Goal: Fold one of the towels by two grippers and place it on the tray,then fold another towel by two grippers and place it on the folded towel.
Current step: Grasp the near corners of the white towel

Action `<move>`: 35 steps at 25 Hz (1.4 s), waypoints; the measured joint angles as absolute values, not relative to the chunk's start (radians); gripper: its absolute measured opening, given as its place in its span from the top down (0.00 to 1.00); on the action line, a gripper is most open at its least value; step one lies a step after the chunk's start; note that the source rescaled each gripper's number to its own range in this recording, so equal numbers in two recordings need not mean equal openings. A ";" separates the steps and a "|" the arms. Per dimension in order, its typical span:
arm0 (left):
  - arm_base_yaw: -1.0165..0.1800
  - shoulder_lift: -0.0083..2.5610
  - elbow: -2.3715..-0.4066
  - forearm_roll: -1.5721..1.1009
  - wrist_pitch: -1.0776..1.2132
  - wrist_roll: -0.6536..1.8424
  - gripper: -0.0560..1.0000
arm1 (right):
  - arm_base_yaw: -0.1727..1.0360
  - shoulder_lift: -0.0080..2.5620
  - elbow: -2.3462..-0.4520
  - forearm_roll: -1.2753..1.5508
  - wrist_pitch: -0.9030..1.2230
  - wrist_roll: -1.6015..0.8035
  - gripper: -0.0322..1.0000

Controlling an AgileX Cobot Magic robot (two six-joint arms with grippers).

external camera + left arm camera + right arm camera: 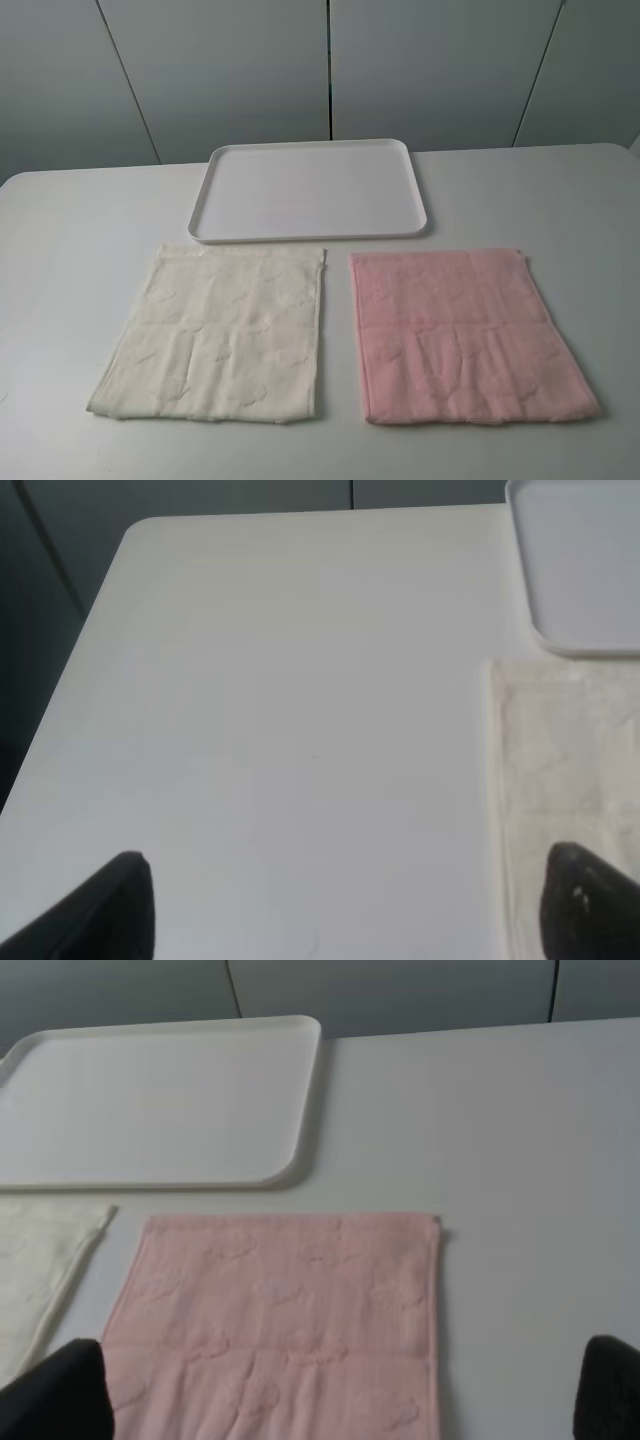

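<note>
White table, grey panelled wall behind — dark vertical seams

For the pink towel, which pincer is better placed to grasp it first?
Right. The right pincer is open and the pink towel lies directly ahead of it. The left pincer faces mostly bare table, with only the edge of the cream towel in its view.

Looked down on a pale tabletop. Found a white tray lying flat toward the far edge, near the middle. Found a cream towel spread flat on the left, just beside the tray's near rim, and a pink towel spread flat on the right, close alongside but apart.
</note>
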State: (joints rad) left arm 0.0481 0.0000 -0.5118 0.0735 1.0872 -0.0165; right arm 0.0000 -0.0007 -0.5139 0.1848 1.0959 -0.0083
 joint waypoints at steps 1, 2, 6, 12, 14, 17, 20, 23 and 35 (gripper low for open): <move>0.046 0.002 -0.512 0.073 1.087 -0.009 0.01 | 0.000 -0.001 -0.519 0.198 1.098 0.000 0.00; 0.044 0.011 -0.515 0.073 1.087 0.012 0.01 | 0.000 -0.001 -0.526 0.211 1.098 0.017 0.00; 0.031 0.123 -0.570 0.073 1.083 0.110 0.01 | 0.000 0.043 -0.556 0.254 1.088 -0.039 0.00; 0.012 0.432 -0.710 0.071 1.058 0.299 0.01 | 0.000 0.328 -0.637 0.363 0.974 -0.258 0.00; 0.010 0.560 -0.773 0.071 1.040 0.362 0.01 | 0.000 0.443 -0.680 0.434 0.954 -0.392 0.00; 0.010 0.772 -0.875 0.065 1.012 0.472 0.01 | 0.000 0.608 -0.744 0.546 0.910 -0.602 0.00; -0.005 0.958 -0.981 0.038 1.010 0.581 0.01 | 0.000 0.765 -0.814 0.635 0.898 -0.800 0.00; -0.069 1.123 -1.053 0.031 1.005 0.675 0.01 | 0.042 0.892 -0.881 0.668 0.888 -0.918 0.00; -0.357 1.512 -1.089 0.133 0.994 0.763 0.01 | 0.476 1.179 -0.931 0.357 0.885 -1.032 0.00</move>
State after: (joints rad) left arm -0.3569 1.5123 -1.0893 0.1329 0.9939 0.7626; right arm 0.4761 1.1794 -0.9305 0.3565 0.8852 -1.0316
